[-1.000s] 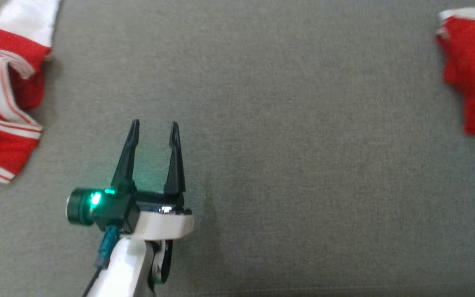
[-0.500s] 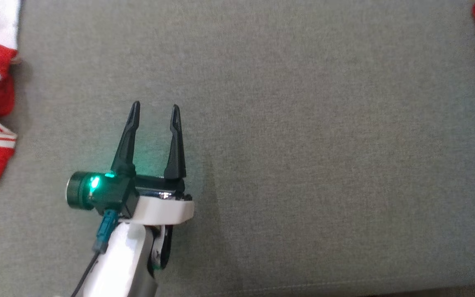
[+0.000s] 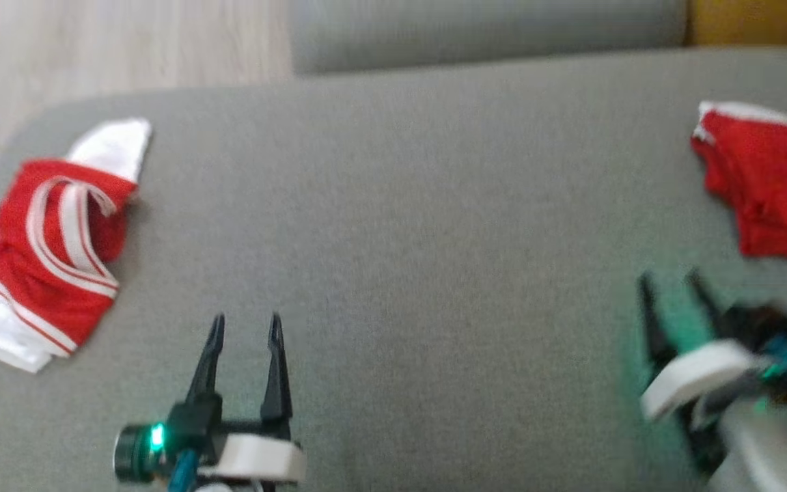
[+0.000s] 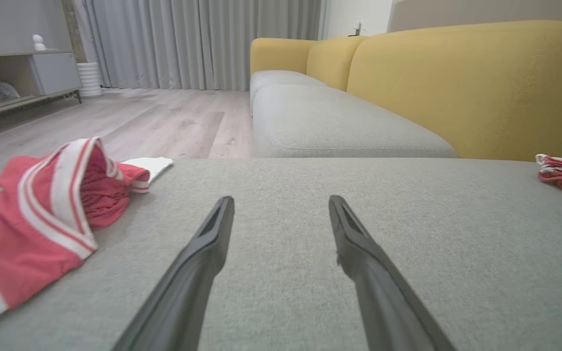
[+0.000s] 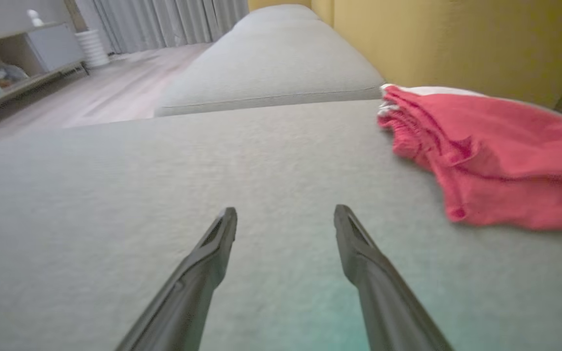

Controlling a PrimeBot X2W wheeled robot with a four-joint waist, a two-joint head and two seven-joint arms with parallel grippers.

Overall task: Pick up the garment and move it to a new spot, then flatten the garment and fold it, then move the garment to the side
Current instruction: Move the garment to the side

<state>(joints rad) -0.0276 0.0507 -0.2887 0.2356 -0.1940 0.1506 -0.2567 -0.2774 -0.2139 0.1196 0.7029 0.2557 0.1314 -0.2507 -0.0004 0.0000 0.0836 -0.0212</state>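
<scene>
With your left gripper [image 3: 244, 324] at lower left and right gripper [image 3: 668, 281] at lower right both spread and empty, the crumpled red-and-white garment [image 3: 52, 253] at the left edge looks unhandled, every step remaining, while a folded red garment [image 3: 769, 198] sits upper right.

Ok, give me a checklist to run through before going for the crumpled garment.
1. Left end effector open and empty: ok.
2. Right end effector open and empty: ok.
3. Crumpled red-and-white garment lying free on the grey cushion: ok.
4. Cushion between left end effector and that garment bare: ok.
5. Folded red garment apart, at the right: ok.
6. Head view sharp: not ok, right side blurred.
</scene>
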